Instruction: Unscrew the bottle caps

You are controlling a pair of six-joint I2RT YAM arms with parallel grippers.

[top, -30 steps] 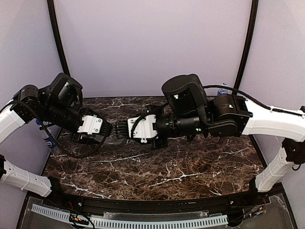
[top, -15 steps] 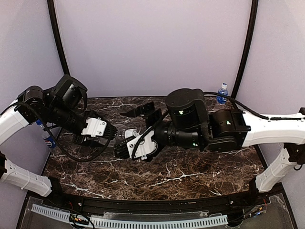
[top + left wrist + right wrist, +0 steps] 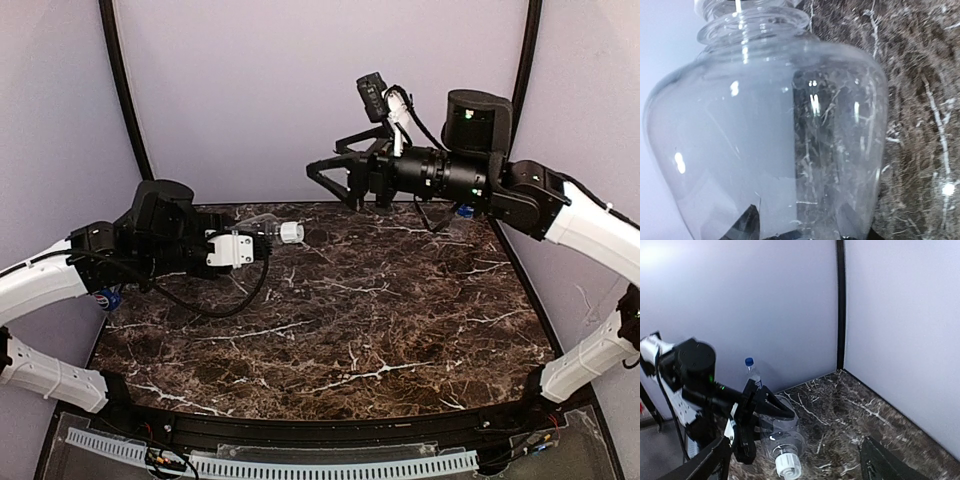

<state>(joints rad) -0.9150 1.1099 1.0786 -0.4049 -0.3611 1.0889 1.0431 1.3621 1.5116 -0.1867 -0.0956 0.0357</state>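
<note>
Left gripper reaches in from the left edge, clamped on a bottle. Right gripper hangs raised over the far edge, fingers spread wide.

I see the plain clear bottle held sideways above the table, its white cap still on. A second bottle with a blue cap stands upright.

Three bottles were in view: one plain bottle at 11 o'clock, one labelled bottle at 9 o'clock, and a third bottle, mostly hidden, at 1 o'clock. Two caps could be counted: one white cap and one blue cap. There were two grippers, the left gripper and the right gripper, and one worktop.
</note>
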